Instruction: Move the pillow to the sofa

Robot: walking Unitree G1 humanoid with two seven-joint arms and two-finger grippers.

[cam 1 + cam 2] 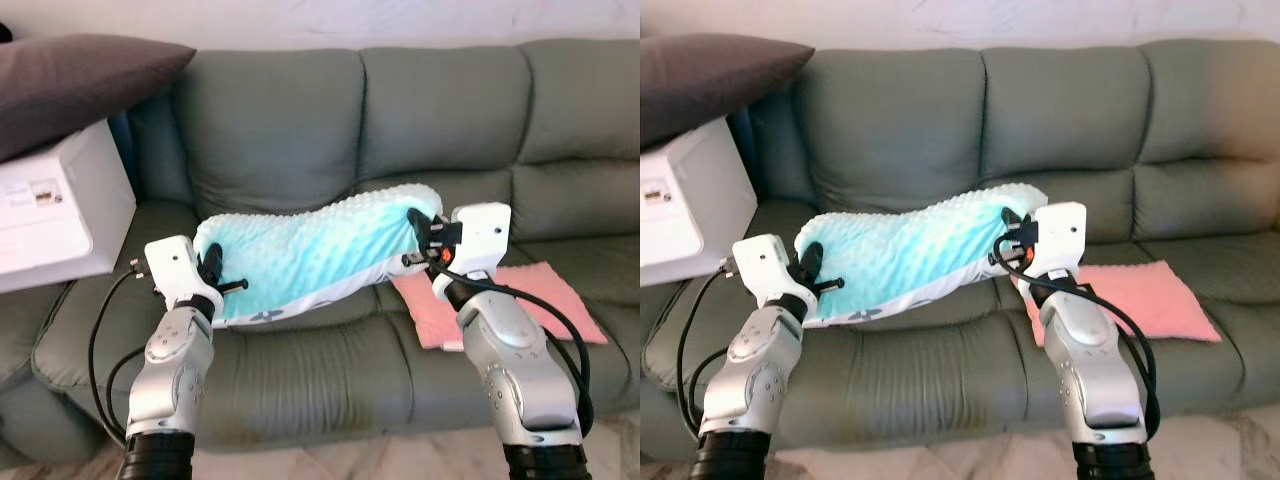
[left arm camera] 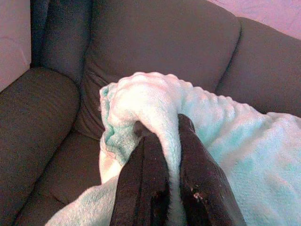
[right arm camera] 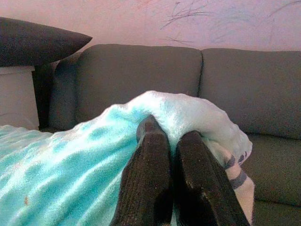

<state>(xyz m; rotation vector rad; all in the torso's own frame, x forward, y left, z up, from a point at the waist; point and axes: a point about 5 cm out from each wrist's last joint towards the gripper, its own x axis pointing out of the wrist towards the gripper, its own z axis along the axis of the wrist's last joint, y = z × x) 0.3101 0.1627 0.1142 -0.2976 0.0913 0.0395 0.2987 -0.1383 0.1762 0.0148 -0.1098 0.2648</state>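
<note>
both arms reach forward, elbows bent, toward the grey sofa [image 1: 300,360]. left end effector [image 2: 160,141] is clamped on a fold at one end of the turquoise pillow [image 1: 310,255]; right end effector [image 3: 171,141] is pinched tight on the fabric at the other end. the pillow spans between them over the sofa's middle seat, its underside clear of the cushion. a pink cloth [image 1: 520,300] lies on the sofa seat beside it. a white box [image 1: 55,210] at the sofa's left end carries a label, unreadable. a dark cushion [image 1: 80,80] tops the box.
</note>
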